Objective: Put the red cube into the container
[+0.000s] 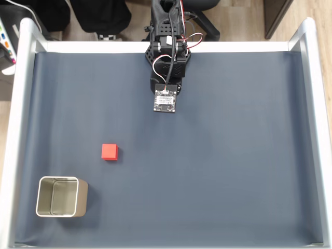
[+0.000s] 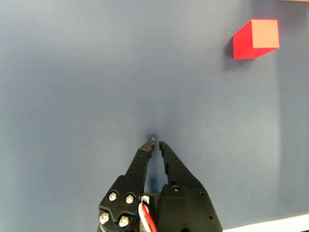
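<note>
Red cube [image 2: 255, 38] well apart from narrowed, empty gripper [image 2: 156, 142].
Probably light, rigid, matte; best pinched across opposite flat faces.

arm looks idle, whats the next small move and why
Probably swing toward the red cube while opening the gripper: its jaws are nearly shut and empty, and the cube sits apart on the mat, up and right in the wrist view, outside the container.
</note>
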Controlling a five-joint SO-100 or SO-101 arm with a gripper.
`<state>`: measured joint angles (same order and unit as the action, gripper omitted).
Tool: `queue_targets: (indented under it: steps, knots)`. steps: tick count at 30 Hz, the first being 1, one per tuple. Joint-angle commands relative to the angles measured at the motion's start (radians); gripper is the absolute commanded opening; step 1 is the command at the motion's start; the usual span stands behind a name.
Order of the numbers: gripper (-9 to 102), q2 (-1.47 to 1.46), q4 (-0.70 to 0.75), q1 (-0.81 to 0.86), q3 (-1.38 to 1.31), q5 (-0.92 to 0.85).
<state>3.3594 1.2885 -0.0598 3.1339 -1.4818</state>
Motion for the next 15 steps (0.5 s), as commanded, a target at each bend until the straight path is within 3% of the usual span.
queue_targets:
  steps: [1,15]
  knots:
    - [0,-0.003,0.009,0.000,-0.003,-0.107]
    - [0,-0.003,0.009,-0.008,-0.003,-0.098]
